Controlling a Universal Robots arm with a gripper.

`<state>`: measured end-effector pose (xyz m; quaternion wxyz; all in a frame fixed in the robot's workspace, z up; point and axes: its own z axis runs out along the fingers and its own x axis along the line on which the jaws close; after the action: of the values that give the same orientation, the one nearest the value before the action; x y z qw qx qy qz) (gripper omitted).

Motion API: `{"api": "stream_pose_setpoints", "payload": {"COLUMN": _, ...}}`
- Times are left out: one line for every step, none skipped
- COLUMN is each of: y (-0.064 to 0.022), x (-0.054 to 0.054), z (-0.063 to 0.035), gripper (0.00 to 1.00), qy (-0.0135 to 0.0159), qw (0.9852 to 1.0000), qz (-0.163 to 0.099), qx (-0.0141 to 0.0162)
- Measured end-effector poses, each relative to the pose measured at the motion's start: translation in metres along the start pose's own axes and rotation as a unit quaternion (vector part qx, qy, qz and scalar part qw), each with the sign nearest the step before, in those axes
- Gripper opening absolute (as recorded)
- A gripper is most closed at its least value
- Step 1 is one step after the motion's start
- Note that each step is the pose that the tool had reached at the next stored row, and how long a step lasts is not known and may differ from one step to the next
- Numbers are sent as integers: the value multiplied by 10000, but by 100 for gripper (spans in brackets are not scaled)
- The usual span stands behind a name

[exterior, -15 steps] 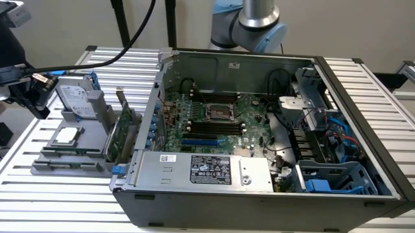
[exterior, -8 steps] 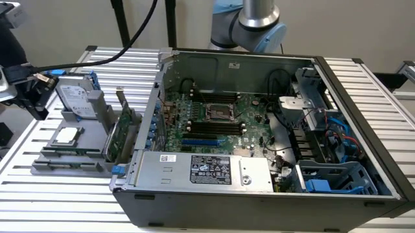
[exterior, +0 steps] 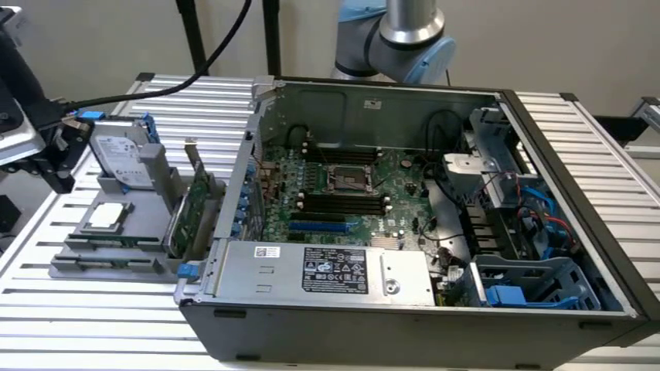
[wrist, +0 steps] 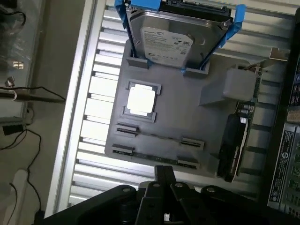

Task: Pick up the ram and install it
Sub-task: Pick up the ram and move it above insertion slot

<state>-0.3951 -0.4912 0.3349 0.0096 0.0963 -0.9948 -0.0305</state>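
**Hovering Above the Ram in Its Holder**

The ram (wrist: pixel 159 137) stands on edge in the grey holder tray (wrist: pixel 187 108), caught at each end by small brackets and untouched. The gripper (wrist: pixel 164 174) hangs above the near edge of that tray with nothing in its grasp; it is closed. The step in hand looks like the approach. It is best done by squaring up to the stick's thin faces, taking it near its middle and lifting straight up.

A processor (wrist: pixel 140 100), a hard drive (wrist: pixel 168 42) and an expansion card (wrist: pixel 241 126) share the tray. It sits on a slatted metal table (exterior: pixel 93 309) beside the open computer case (exterior: pixel 413 309), whose motherboard (exterior: pixel 351 185) shows black slots (exterior: pixel 341 202).
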Motion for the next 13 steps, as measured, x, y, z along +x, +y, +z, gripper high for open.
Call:
{"api": "stream_pose_setpoints", "payload": {"y": -1, "x": 0, "z": 6, "gripper": 0, "qy": 5, "qw": 10000, "qz": -84, "qx": 2}}
{"api": "stream_pose_setpoints", "payload": {"y": -1, "x": 0, "z": 12, "gripper": 0, "qy": 11, "qw": 9998, "qz": -174, "qx": 4}}
{"api": "stream_pose_setpoints", "payload": {"y": -1, "x": 0, "z": 17, "gripper": 0, "qy": 18, "qw": 9996, "qz": -272, "qx": 6}}
{"api": "stream_pose_setpoints", "payload": {"y": -2, "x": 0, "z": 23, "gripper": 0, "qy": 23, "qw": 9993, "qz": -361, "qx": 7}}
{"api": "stream_pose_setpoints", "payload": {"y": -2, "x": 0, "z": 29, "gripper": 0, "qy": 28, "qw": 9990, "qz": -451, "qx": 9}}
{"api": "stream_pose_setpoints", "payload": {"y": -2, "x": 0, "z": 34, "gripper": 0, "qy": 34, "qw": 9985, "qz": -541, "qx": 10}}
{"api": "stream_pose_setpoints", "payload": {"y": -3, "x": 0, "z": 40, "gripper": 0, "qy": 40, "qw": 9980, "qz": -633, "qx": 12}}
{"api": "stream_pose_setpoints", "payload": {"y": -3, "x": 0, "z": 47, "gripper": 0, "qy": 45, "qw": 9974, "qz": -723, "qx": 13}}
{"api": "stream_pose_setpoints", "payload": {"y": -4, "x": 0, "z": 53, "gripper": 0, "qy": 51, "qw": 9966, "qz": -817, "qx": 14}}
{"api": "stream_pose_setpoints", "payload": {"y": -4, "x": 0, "z": 59, "gripper": 0, "qy": 56, "qw": 9959, "qz": -899, "qx": 15}}
{"api": "stream_pose_setpoints", "payload": {"y": -4, "x": 0, "z": 66, "gripper": 0, "qy": 62, "qw": 9950, "qz": -993, "qx": 17}}
{"api": "stream_pose_setpoints", "payload": {"y": -5, "x": 0, "z": 72, "gripper": 0, "qy": 68, "qw": 9941, "qz": -1086, "qx": 18}}
{"api": "stream_pose_setpoints", "payload": {"y": -5, "x": -1, "z": 78, "gripper": 0, "qy": 73, "qw": 9930, "qz": -1175, "qx": 19}}
